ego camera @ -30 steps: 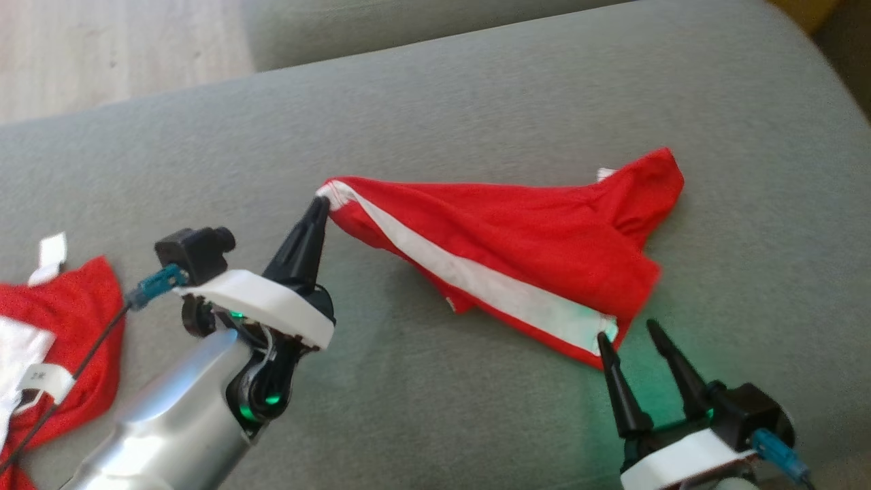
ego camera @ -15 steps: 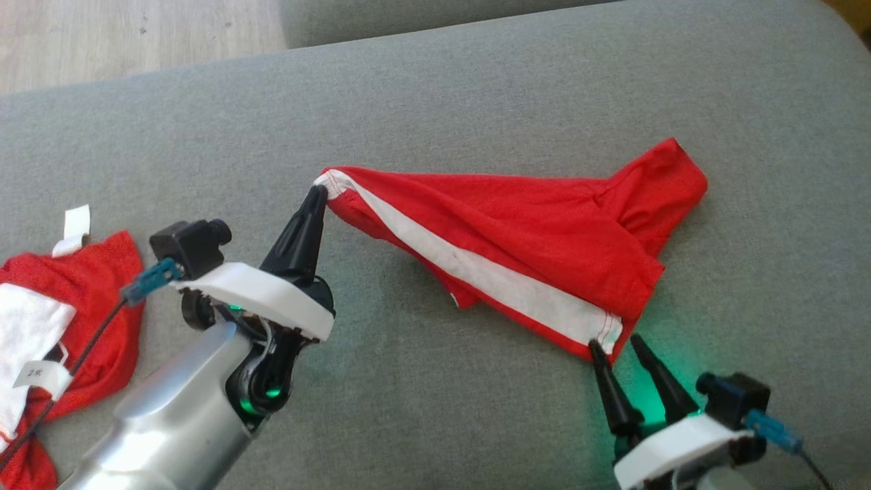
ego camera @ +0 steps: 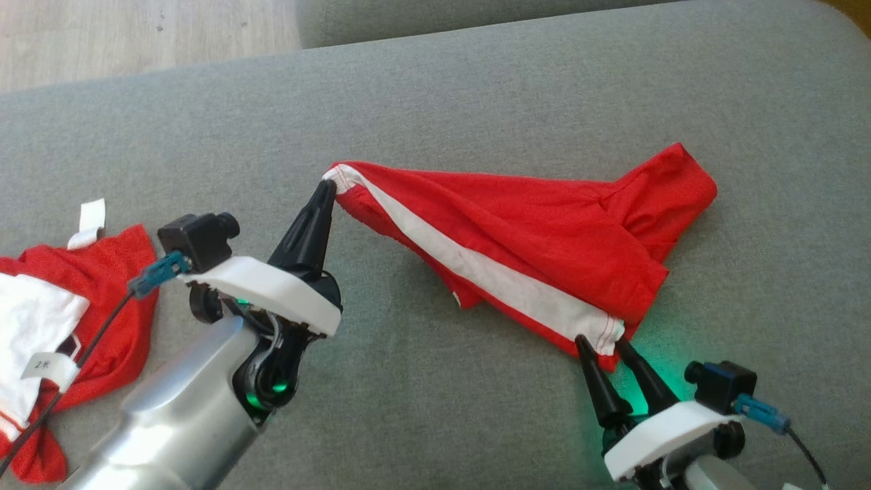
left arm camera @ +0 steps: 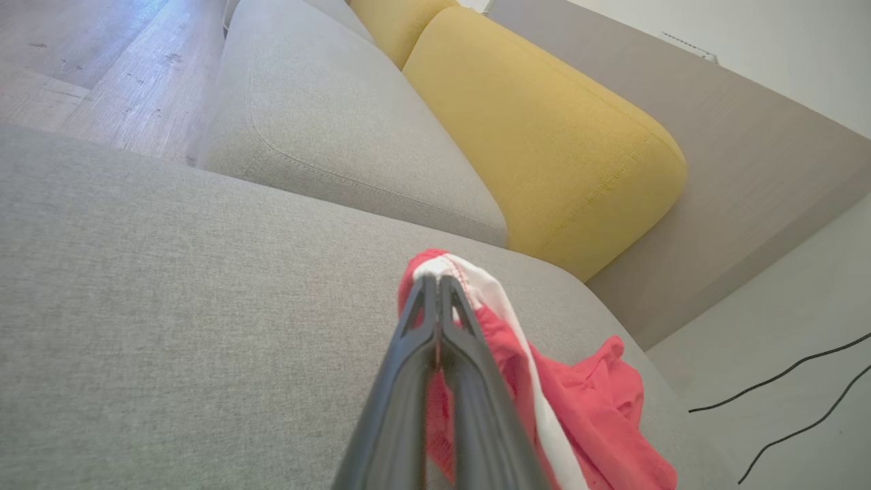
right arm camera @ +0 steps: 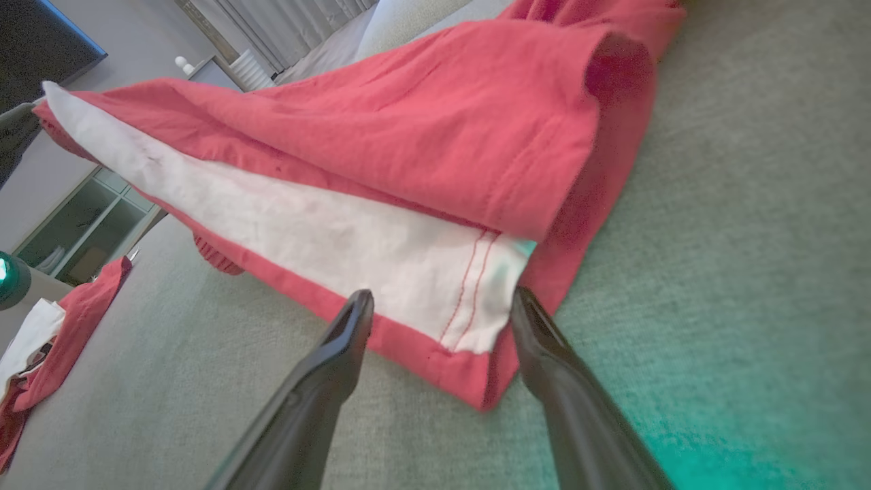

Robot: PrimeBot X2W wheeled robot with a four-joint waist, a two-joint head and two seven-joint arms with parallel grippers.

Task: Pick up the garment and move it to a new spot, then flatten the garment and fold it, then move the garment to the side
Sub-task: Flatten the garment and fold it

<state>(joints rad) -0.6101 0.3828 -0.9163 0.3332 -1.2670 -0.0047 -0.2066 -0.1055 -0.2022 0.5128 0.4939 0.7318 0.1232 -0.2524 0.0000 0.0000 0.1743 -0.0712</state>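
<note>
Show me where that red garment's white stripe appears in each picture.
Head view: the white stripe runs diagonally across the middle, upper left to lower right.
Left wrist view: lower middle, just right of the closed left fingers.
Right wrist view: upper left to centre, ending between the open right fingers.
Shared landmark: the grey cushion under the red garment.

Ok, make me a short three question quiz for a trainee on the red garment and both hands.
1. True or false: the left hand is shut on a corner of the red garment.
2. The right hand is: A) shut on the hem; B) open, straddling the white-striped hem corner; C) shut and empty.
3. What surface lies under the garment?
Key: 1 true; 2 B; 3 the grey sofa cushion.
</note>
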